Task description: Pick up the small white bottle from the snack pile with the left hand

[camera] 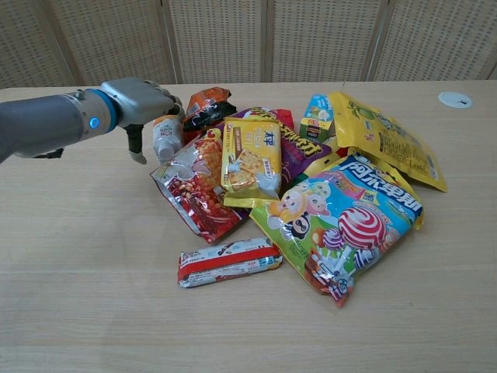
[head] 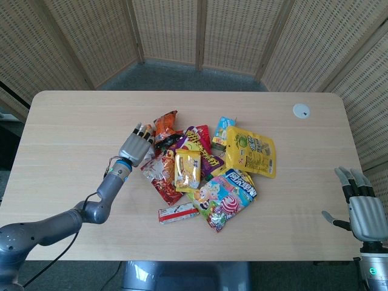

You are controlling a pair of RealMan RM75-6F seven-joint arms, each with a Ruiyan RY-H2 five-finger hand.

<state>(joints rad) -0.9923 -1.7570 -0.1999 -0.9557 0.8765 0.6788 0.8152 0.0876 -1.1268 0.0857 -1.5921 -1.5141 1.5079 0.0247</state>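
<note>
The small white bottle (camera: 165, 135) with an orange upper band lies at the left edge of the snack pile, against a red snack bag (camera: 199, 191). My left hand (camera: 140, 99) reaches in from the left and hovers at the bottle's far end. Its fingers (camera: 167, 99) extend over the orange end and the thumb (camera: 134, 144) hangs down on the bottle's left side, apart from it. In the head view the left hand (head: 135, 147) covers most of the bottle. My right hand (head: 364, 212) sits at the table's right front corner, fingers spread and holding nothing.
The pile holds a yellow cracker pack (camera: 250, 159), a lollipop bag (camera: 345, 225), a yellow pouch (camera: 388, 140), a small juice box (camera: 317, 116) and an orange packet (camera: 206, 101) just behind the bottle. A red-and-white bar (camera: 229, 262) lies in front. A white disc (camera: 454, 99) sits far right.
</note>
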